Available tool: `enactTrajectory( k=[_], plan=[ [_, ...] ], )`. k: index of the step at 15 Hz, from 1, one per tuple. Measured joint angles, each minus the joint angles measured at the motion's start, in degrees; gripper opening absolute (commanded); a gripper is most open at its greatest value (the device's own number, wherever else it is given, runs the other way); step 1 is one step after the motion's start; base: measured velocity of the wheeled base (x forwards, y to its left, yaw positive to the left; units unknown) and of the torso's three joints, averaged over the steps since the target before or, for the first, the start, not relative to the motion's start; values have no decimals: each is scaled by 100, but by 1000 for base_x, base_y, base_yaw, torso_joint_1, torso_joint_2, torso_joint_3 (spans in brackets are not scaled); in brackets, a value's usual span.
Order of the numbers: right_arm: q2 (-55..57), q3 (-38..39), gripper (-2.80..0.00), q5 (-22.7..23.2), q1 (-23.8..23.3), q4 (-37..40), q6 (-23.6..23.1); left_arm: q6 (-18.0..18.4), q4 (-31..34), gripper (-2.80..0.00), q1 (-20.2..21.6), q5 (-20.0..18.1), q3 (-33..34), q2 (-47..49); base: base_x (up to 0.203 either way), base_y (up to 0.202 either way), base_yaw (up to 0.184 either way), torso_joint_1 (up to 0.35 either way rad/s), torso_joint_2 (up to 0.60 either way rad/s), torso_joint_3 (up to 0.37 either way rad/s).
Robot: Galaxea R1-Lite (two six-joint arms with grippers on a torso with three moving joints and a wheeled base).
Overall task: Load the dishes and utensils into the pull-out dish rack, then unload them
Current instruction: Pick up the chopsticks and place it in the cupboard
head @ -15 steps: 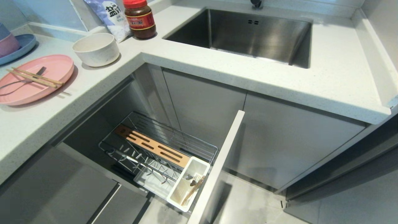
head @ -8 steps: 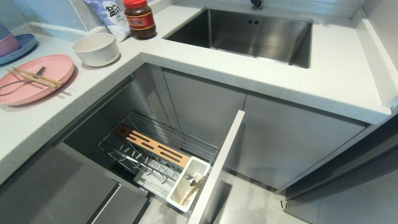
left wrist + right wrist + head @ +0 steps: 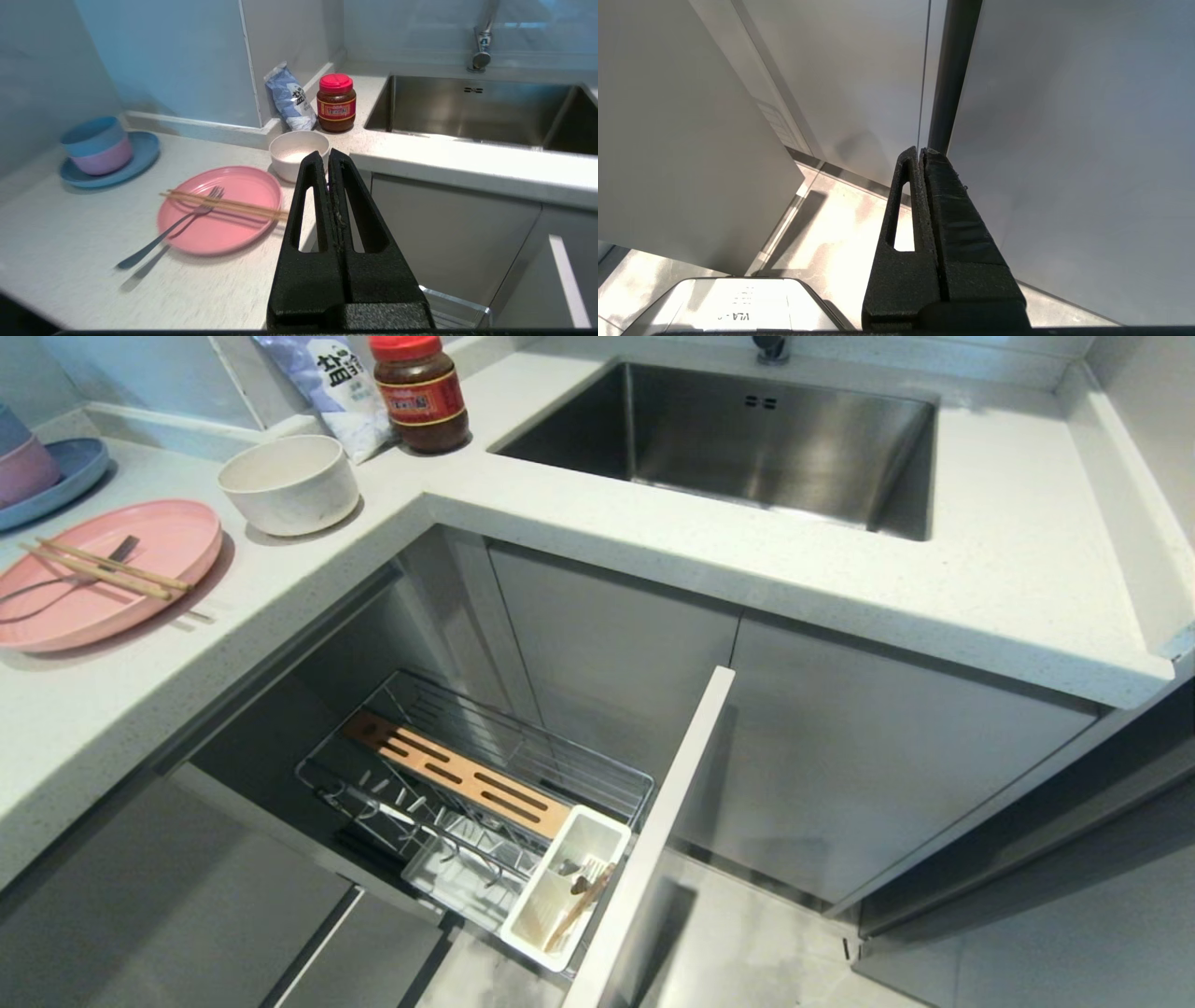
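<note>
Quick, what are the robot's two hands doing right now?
Left gripper: shut, holding nothing, above the counter.
Right gripper: shut, holding nothing, parked by the cabinets.

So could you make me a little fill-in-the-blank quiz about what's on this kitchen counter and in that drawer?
1. The chopsticks lie across the ____ plate.
2. The jar beside the sink has a ____ lid.
3. The left gripper has its fingers ____.
4. The cream bowl sits on the ____, not in the pull-out dish rack.

Missing words: pink; red; shut; counter
</note>
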Motion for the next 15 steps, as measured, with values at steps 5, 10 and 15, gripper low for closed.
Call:
enactTrajectory(
  k=[5, 10, 15],
  plan=[
    [0, 0, -280, 0, 0, 0, -1, -1482, -57, -280, -57, 340, -1261, 2081, 0, 0, 0, 0, 0, 0],
    [0, 0, -280, 0, 0, 0, 0, -2754, 142, -280, -153, 1592, -2223, 3605, 0, 0, 0, 0, 0, 0],
    [0, 0, -280, -3, 0, 0, 0, -2980, 1764, -280, -164, 2448, -3040, 4385, 0, 0, 0, 0, 0, 0]
  ],
)
